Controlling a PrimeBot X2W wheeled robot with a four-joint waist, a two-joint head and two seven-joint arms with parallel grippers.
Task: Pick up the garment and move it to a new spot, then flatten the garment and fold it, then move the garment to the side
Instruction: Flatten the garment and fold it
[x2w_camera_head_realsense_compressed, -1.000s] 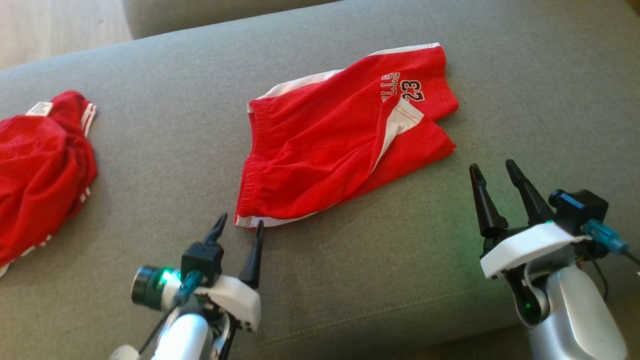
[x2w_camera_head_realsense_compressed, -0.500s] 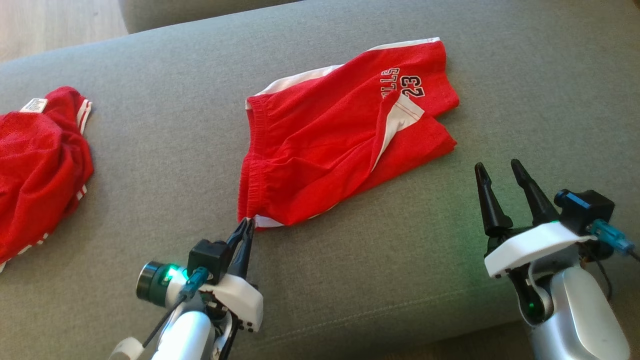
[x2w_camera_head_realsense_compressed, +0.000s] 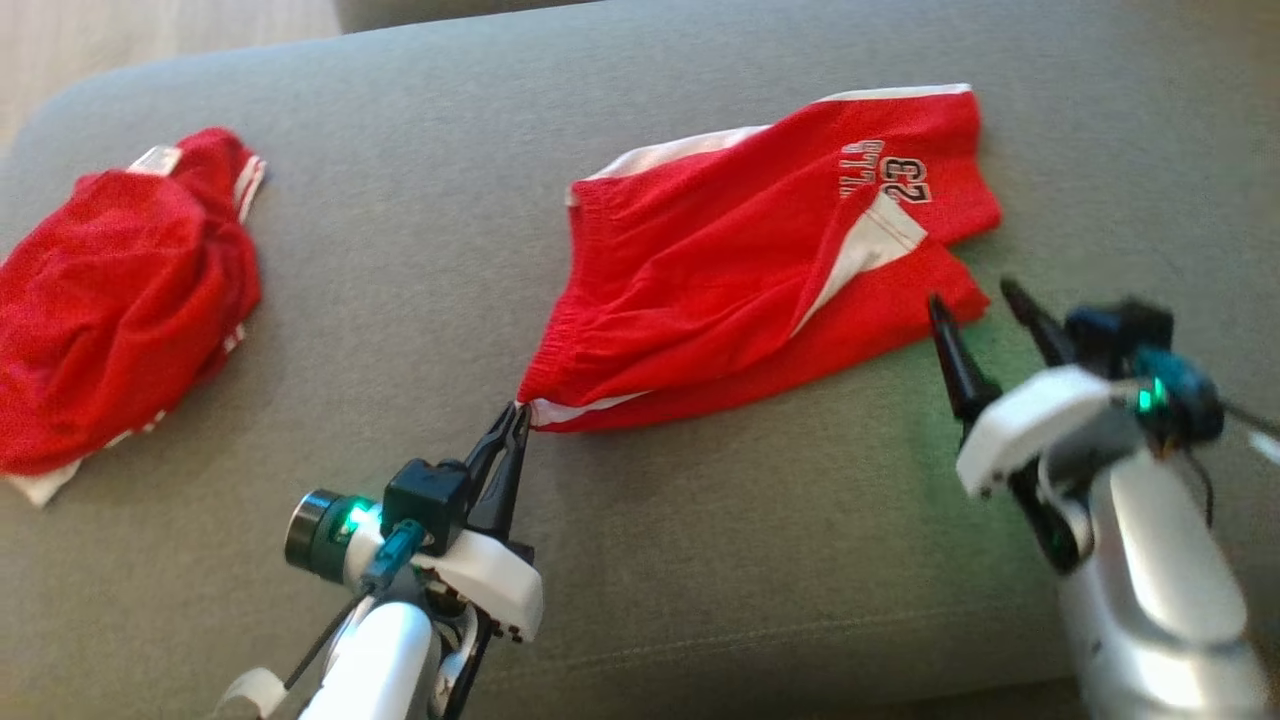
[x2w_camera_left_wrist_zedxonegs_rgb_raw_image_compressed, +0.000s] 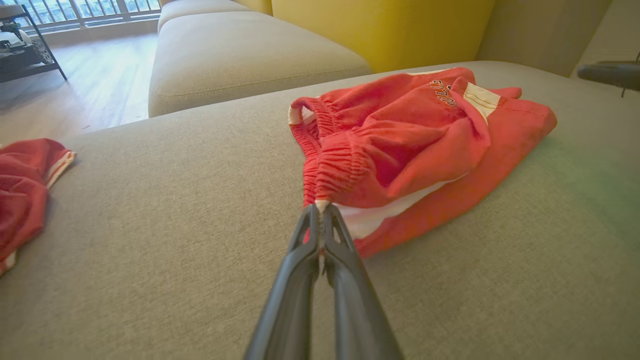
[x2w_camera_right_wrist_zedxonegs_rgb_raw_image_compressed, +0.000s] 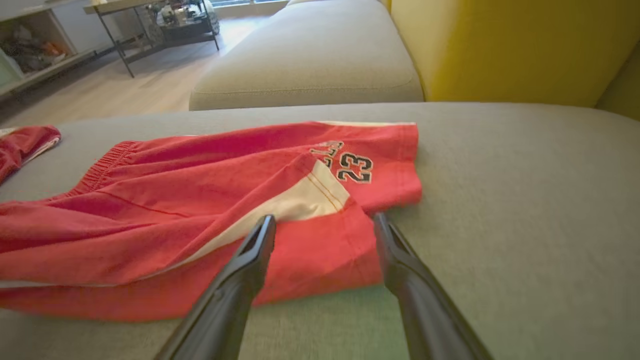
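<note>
The garment (x2w_camera_head_realsense_compressed: 740, 270) is a pair of red shorts with white side panels and the number 23, lying rumpled on the grey cushion (x2w_camera_head_realsense_compressed: 700, 560). My left gripper (x2w_camera_head_realsense_compressed: 516, 414) is shut on the near waistband corner, which is lifted slightly; in the left wrist view the left gripper (x2w_camera_left_wrist_zedxonegs_rgb_raw_image_compressed: 318, 212) pinches the white-edged corner of the garment (x2w_camera_left_wrist_zedxonegs_rgb_raw_image_compressed: 400, 145). My right gripper (x2w_camera_head_realsense_compressed: 978, 298) is open just short of the leg hem. In the right wrist view its fingers (x2w_camera_right_wrist_zedxonegs_rgb_raw_image_compressed: 257, 240) frame the hem corner of the garment (x2w_camera_right_wrist_zedxonegs_rgb_raw_image_compressed: 200, 200) without touching it.
A second red garment (x2w_camera_head_realsense_compressed: 110, 300) lies bunched at the cushion's left end. A beige sofa seat (x2w_camera_left_wrist_zedxonegs_rgb_raw_image_compressed: 240, 55) and a yellow backrest (x2w_camera_right_wrist_zedxonegs_rgb_raw_image_compressed: 510, 45) stand beyond. Wooden floor and a dark metal shelf (x2w_camera_left_wrist_zedxonegs_rgb_raw_image_compressed: 25, 45) are farther off.
My left gripper closed on the waistband corner and has pulled it slightly up and to the left. The right gripper moved forward to the leg hem. The head camera shifted left.
</note>
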